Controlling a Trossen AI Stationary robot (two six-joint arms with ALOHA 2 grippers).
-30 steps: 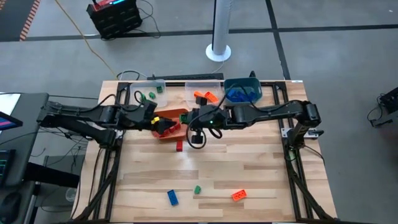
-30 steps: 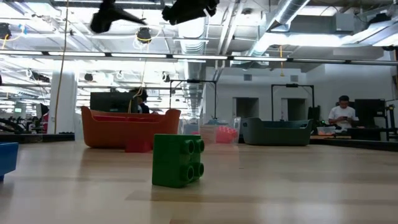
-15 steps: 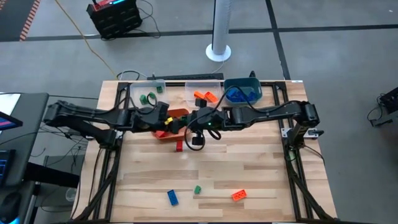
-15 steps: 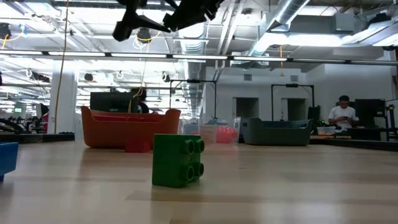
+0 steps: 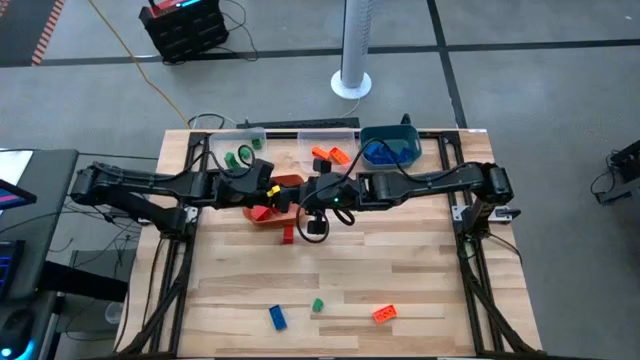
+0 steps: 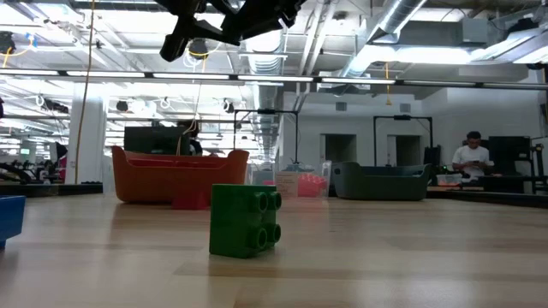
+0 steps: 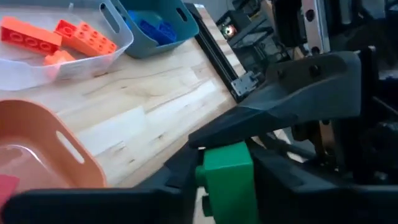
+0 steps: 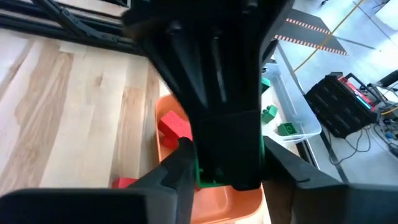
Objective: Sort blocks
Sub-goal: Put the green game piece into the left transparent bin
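Bare tabletop (image 5: 400, 260) flanks both hands above orange bin (image 5: 288, 184).

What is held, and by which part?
A green block, by its sides, between the jaws of the left gripper; whether the right gripper grips it too is unclear.

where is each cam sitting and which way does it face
High: above the table, straight down; both arms meet over the orange bin.
Low: table height, level across; green block close, arms overhead.
Left wrist: on the left arm, looks past a green block between the fingers.
Right wrist: on the right arm, down at the orange bin.
High and right wrist share that bin.
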